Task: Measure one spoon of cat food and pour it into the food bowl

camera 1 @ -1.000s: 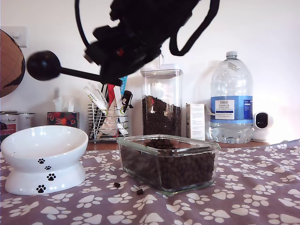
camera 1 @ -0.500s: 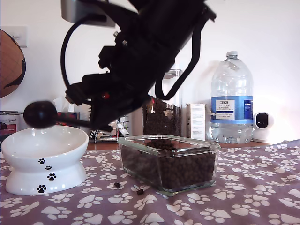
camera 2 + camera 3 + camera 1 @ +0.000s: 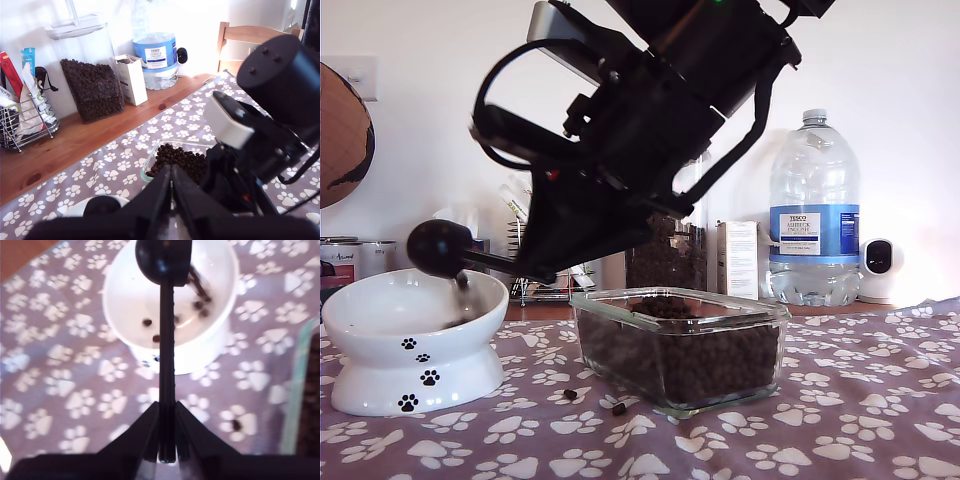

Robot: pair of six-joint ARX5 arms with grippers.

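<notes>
In the exterior view, the pour is under way: the spoon (image 3: 440,248) hangs tipped just over the bowl (image 3: 415,340), held out ahead of an arm's jaws, with kibble (image 3: 461,283) dropping from it. The glass dish (image 3: 678,345) of cat food sits behind those jaws. In the first wrist view, my first gripper (image 3: 172,192) has its jaws pressed together on nothing, hovering above the dish (image 3: 150,170). In the second wrist view, my second gripper (image 3: 167,432) clamps the spoon (image 3: 166,315) handle; a few pellets (image 3: 200,305) already lie in the bowl (image 3: 125,305) beyond the jaws. Emptying the scoop seems to be all that is left.
</notes>
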